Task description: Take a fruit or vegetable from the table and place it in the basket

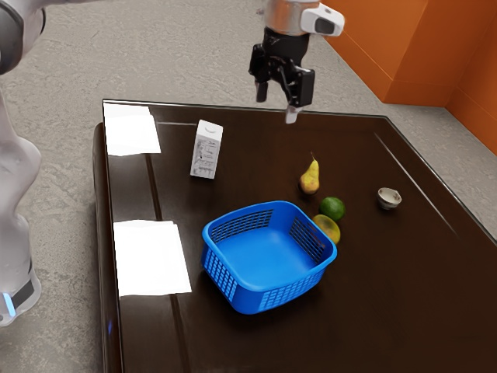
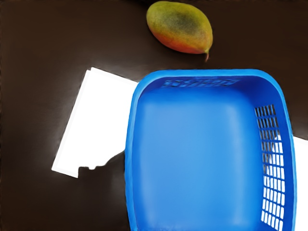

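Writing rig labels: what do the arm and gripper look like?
Franka arm: smooth, rounded whitish-grey shells; dark band and light-blue strip low down. Wrist section: silvery with a coppery tint, beside a white housing with a dark face. Gripper: black, angular, two jaws with pale tips.

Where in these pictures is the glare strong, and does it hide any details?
Exterior view: two flat white patches on the dark tabletop, probably reflected light, hide the surface there; thin pale streaks also cross it. Wrist view: a white patch with a ragged edge beside the basket, more white through its slots, and soft paler bands inside it.
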